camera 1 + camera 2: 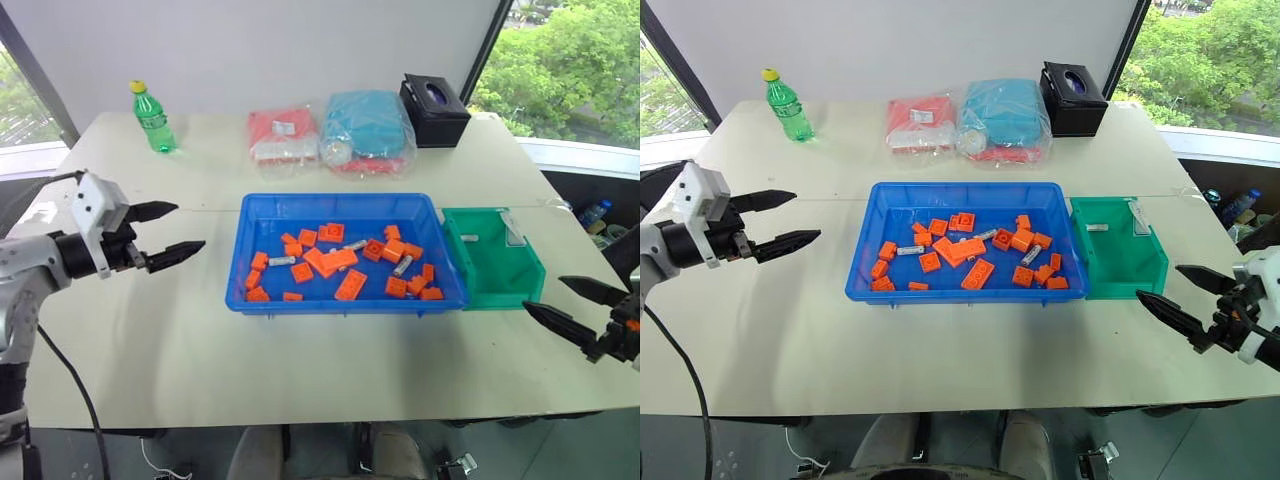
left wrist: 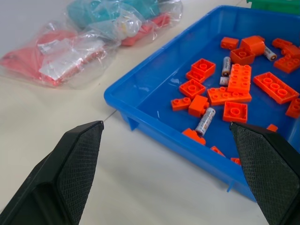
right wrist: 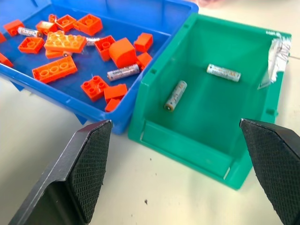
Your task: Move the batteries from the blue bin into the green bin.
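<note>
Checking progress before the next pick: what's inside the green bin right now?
The green bin holds two batteries lying apart on its floor, the second nearer the back wall. No orange bricks in it. The strip of floor just behind the front lip is hidden.

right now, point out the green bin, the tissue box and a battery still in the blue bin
green bin (image 3: 187, 140), right wrist view, its low front wall
tissue box (image 1: 438, 118), left eye view, its front side
battery (image 2: 205, 121), left wrist view, mid-body
</note>
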`<state>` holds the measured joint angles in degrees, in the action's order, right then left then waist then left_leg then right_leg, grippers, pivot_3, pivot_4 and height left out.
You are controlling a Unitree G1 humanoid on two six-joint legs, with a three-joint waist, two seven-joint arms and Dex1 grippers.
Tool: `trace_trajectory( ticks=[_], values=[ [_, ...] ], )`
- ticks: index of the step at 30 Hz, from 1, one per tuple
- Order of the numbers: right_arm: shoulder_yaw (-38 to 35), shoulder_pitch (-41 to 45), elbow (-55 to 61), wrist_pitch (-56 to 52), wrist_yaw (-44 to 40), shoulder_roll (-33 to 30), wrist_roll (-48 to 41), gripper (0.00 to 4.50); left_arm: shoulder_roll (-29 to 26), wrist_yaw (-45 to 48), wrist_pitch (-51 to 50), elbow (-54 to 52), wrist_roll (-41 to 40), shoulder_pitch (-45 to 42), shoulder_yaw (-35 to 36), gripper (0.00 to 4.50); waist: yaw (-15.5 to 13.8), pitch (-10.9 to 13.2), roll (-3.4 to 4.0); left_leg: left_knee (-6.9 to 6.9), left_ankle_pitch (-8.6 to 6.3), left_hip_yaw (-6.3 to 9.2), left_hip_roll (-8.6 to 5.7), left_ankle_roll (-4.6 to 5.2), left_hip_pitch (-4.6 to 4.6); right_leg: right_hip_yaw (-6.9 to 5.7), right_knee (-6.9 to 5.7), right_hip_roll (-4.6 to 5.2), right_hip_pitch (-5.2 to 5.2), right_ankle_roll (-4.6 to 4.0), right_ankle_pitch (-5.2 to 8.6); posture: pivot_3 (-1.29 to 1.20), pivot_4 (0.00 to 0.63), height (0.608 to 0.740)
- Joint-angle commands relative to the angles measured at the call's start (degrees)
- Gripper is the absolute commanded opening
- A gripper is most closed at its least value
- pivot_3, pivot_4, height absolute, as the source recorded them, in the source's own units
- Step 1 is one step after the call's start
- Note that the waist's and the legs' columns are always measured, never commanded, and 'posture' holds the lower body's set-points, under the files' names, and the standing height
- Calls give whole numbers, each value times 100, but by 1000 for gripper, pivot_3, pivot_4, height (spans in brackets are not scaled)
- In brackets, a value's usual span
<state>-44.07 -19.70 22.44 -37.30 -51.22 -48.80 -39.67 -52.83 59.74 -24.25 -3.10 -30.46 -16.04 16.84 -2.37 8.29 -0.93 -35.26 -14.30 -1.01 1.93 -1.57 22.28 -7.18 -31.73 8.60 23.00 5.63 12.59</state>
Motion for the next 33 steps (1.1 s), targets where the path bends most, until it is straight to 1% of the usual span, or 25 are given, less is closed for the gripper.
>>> trace_trajectory(
  ticks=[1,8,12,16,18,19,21,23,24,26,27,28,31,32,33],
  values=[
    [-190,87,195,-34,83,-31,-115,4486,10,2,79,-17,-8,-116,70,4500,0,-1,-1,0,0,-1,0,0,0,0,0,0,0,0,0,0,150,724],
    [-111,275,171,-161,141,-112,-136,4486,34,-96,-5,-82,12,-129,10,4500,-4,-3,-6,-1,0,-6,-2,1,0,6,-11,0,5,-1,-1,0,150,724],
    [-17,534,69,-454,85,-310,-342,4486,77,-57,-101,-204,-151,-106,59,4500,1,-4,-7,-3,0,-8,-1,1,-1,8,-13,1,6,-1,-1,0,150,724],
    [329,834,58,-403,-9,-620,-160,4486,28,4,-180,-393,-157,51,68,4500,3,-6,-11,-3,1,-10,-1,1,-1,12,-20,0,9,-2,-2,0,150,724],
    [710,1267,3,-466,-95,-828,-254,4486,-63,167,-245,-505,-200,119,40,4500,17,-6,-12,-2,1,-11,-1,2,-1,12,-25,0,8,-3,-2,0,150,724],
    [913,1489,-28,-467,-138,-904,-272,4486,-100,222,-259,-525,-197,117,13,4500,18,-6,-12,-3,1,-15,-1,2,-2,16,-27,1,8,-4,-3,0,150,724],
    [1559,2211,-139,-516,-167,-989,-275,4486,-188,388,-317,-535,-233,51,-43,4500,31,-4,-11,-2,1,-18,0,2,1,17,-31,0,7,-5,-4,0,150,724],
    [2130,2858,-273,-558,-166,-970,-208,4486,-246,479,-357,-512,-243,-37,-80,4500,21,-4,-13,-2,1,-20,4,2,-3,16,-29,-1,26,-6,-4,0,150,724],
    [2546,3330,-358,-623,-128,-858,-134,4486,-267,522,-370,-475,-237,-121,-117,4500,14,-3,-12,-4,1,-20,4,1,-6,16,-30,-1,27,-6,-4,0,150,724],
    [3489,4367,-541,-736,-44,-431,82,4486,-305,623,-363,-422,-227,-272,-181,4500,25,-1,-13,-4,1,-20,3,1,-4,17,-30,0,27,-7,-4,0,150,724],
    [4058,4894,-631,-782,-15,-109,273,4486,-335,669,-338,-415,-202,-313,-212,4500,28,1,-12,-5,1,-22,3,1,-3,16,-29,-1,30,-7,-4,0,150,724],
    [4508,5269,-722,-774,-28,150,472,4486,-358,712,-317,-416,-183,-340,-238,4500,46,-3,-18,-4,1,-22,4,2,5,16,-30,-1,37,-8,-5,0,150,724],
    [5591,6135,-1180,-675,-135,914,1042,4486,-423,834,-283,-503,-154,-272,-249,4500,87,-7,-25,0,12,-24,3,20,8,18,-53,0,35,-26,-19,0,150,724],
    [5885,6383,-1405,-645,-157,1179,1215,4486,-444,871,-276,-544,-151,-222,-242,4500,99,-8,-30,2,12,-23,2,21,11,17,-60,-1,33,-44,-34,0,150,724],
    [6146,6587,-1626,-583,-196,1403,1395,4486,-459,893,-273,-583,-155,-171,-227,4500,94,-5,-34,2,12,-22,-2,21,11,20,-72,-1,34,-41,-61,0,150,724]
  ],
)
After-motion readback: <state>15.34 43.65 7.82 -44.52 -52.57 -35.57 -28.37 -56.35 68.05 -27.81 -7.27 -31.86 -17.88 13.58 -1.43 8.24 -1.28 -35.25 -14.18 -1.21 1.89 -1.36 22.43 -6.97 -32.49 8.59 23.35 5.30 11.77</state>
